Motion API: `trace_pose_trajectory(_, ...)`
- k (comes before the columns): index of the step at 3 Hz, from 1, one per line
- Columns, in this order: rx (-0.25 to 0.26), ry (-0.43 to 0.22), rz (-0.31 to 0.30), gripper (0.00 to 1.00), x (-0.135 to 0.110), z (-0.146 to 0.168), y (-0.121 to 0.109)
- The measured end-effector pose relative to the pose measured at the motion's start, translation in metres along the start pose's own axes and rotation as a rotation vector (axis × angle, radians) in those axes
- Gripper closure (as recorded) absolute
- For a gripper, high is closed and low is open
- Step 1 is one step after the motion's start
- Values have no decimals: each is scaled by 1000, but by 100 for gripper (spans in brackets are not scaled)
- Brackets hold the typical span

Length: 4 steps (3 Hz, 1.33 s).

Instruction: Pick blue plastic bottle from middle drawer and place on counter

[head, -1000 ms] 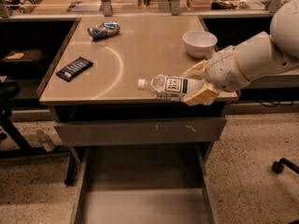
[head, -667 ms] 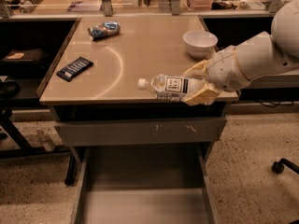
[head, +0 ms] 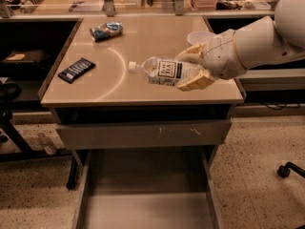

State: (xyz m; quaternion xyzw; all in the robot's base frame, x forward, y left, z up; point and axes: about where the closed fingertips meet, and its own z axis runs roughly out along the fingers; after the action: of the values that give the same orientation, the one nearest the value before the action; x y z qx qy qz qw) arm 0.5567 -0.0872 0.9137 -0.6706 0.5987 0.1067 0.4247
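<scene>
Nearest, middle drawer (head: 147, 209) standing open with bare floor, beyond it the surface (head: 119, 87), tool (head: 190, 71) at its near right clenched around blue plastic bottle (head: 164, 71) lying sideways, cap pointing left, dark packet (head: 76, 70) at left, snack bag (head: 106, 30) and white bowl (head: 198, 36) farther back.

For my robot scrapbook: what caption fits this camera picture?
The robot's tool holds the water bottle sideways over the counter, above the open drawer.

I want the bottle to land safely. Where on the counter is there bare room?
The claw holds the bottle over the counter at the right. Bare: the middle, between the dark packet and the bottle, and the front strip. Crowded: back left by the snack bag, back right by the bowl.
</scene>
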Motion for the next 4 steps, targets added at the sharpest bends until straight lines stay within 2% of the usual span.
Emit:
trace_pose_trajectory(1, -19, -53, -40, 100, -22, 16, -20)
trace_pose_trajectory(2, -71, -90, -53, 100, -30, 45, -49)
trace_pose_trajectory(3, -147, -101, -43, 100, -28, 85, -82)
trace_pose_trajectory(4, -185, -96, -22, 100, -25, 111, -113)
